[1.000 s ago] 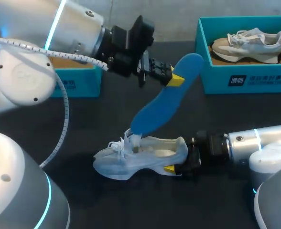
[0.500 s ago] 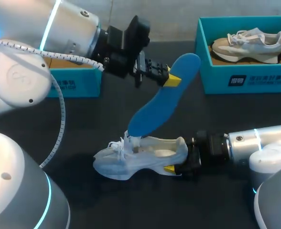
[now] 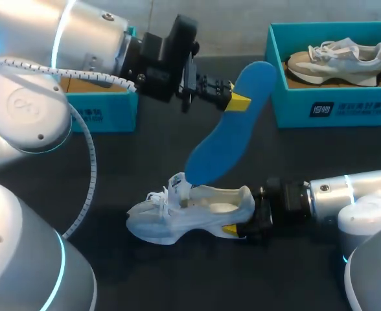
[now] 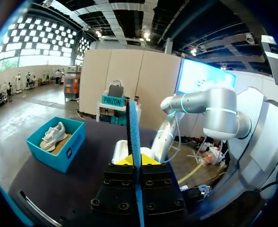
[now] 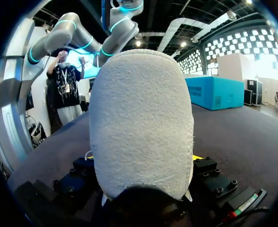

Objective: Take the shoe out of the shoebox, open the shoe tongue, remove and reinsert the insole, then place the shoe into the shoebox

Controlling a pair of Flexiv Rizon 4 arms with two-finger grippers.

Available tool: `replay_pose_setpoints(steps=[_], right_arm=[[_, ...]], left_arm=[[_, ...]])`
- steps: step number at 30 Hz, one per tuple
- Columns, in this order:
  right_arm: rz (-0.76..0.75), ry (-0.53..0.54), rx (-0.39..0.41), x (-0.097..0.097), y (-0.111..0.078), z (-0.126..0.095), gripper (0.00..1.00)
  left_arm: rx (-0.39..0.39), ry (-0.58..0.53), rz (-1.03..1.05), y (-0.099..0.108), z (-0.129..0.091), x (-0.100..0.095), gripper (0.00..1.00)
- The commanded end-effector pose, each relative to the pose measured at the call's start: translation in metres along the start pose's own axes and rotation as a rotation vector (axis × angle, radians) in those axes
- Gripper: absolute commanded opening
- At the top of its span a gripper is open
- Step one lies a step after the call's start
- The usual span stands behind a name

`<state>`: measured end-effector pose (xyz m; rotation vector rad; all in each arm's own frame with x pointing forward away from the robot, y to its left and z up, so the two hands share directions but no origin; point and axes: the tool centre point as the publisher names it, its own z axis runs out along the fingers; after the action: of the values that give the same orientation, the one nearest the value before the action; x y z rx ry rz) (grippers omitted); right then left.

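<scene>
A white shoe lies on its sole on the black table, toe to the left. My right gripper is shut on its heel, one yellow tip showing below the heel. In the right wrist view the heel fills the space between the fingers. A blue insole slants above the shoe, its lower end at the tongue and shoe opening. My left gripper is shut on the insole's upper part. In the left wrist view the insole stands edge-on between the yellow tips of the left gripper.
A teal shoebox at the back right holds a grey-and-white shoe. It also shows in the left wrist view, as a shoebox ahead of and beside the gripper. A second teal box sits at the back left, partly behind my left arm.
My left gripper has shifted slightly up and right, tilting the insole steeper. The insole's lower end has moved right along the shoe's opening. The right arm and shoe have stayed put.
</scene>
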<state>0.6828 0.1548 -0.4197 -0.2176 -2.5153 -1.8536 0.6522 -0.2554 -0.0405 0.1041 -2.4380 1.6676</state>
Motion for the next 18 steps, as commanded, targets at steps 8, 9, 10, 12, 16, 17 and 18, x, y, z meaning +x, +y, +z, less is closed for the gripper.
replay_pose_setpoints(steps=[8, 9, 10, 12, 16, 17, 18], right_arm=[[0.001, -0.001, 0.006, 0.001, 0.001, 0.001, 0.00], [0.001, -0.001, 0.006, 0.001, 0.001, 0.001, 0.00], [0.001, -0.001, 0.006, 0.001, 0.001, 0.001, 0.00], [0.001, -0.001, 0.006, 0.001, 0.001, 0.001, 0.00], [0.001, -0.001, 0.006, 0.001, 0.001, 0.001, 0.00], [0.001, -0.001, 0.006, 0.001, 0.001, 0.001, 0.00], [0.001, -0.001, 0.006, 0.001, 0.001, 0.001, 0.00]], left_arm=[[0.060, -0.001, 0.019, -0.011, -0.016, 0.006, 0.00], [0.061, 0.002, 0.020, -0.012, -0.017, 0.007, 0.00], [0.064, 0.002, 0.023, -0.013, -0.018, 0.008, 0.00], [0.069, 0.002, 0.027, -0.014, -0.019, 0.009, 0.00], [0.108, 0.019, 0.026, -0.018, -0.026, 0.010, 0.00], [0.118, 0.024, 0.025, -0.019, -0.029, 0.011, 0.00], [0.131, 0.026, 0.025, -0.020, -0.032, 0.013, 0.00]])
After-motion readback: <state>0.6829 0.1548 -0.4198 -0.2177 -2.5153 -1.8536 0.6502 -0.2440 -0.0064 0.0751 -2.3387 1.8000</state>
